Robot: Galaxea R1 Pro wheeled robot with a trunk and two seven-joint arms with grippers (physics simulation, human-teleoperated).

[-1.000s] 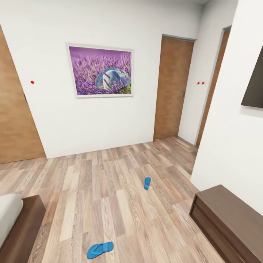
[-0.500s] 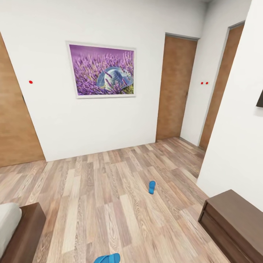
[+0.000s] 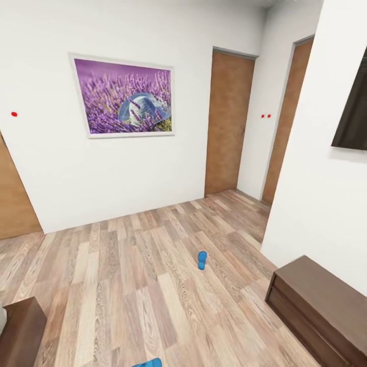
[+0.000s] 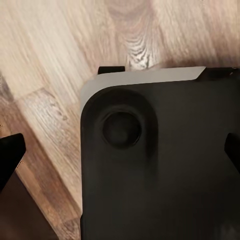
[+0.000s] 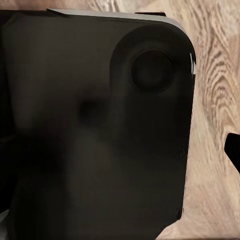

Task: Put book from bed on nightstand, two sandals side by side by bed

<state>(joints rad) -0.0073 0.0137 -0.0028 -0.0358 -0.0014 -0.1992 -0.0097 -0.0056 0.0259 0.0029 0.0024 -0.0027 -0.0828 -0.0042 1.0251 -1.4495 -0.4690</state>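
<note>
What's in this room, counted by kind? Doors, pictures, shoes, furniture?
Brown doors: 3
Lavender picture: 1
Blue sandals: 2 (second cut by the frame edge)
Dark bench cabinet: 1
Bed frame corner: 1
Dark wall screen: 1
Total: 9

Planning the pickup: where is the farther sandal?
Head view: the sandal lies on the plank floor, centre-right, left of the dark bench.
</note>
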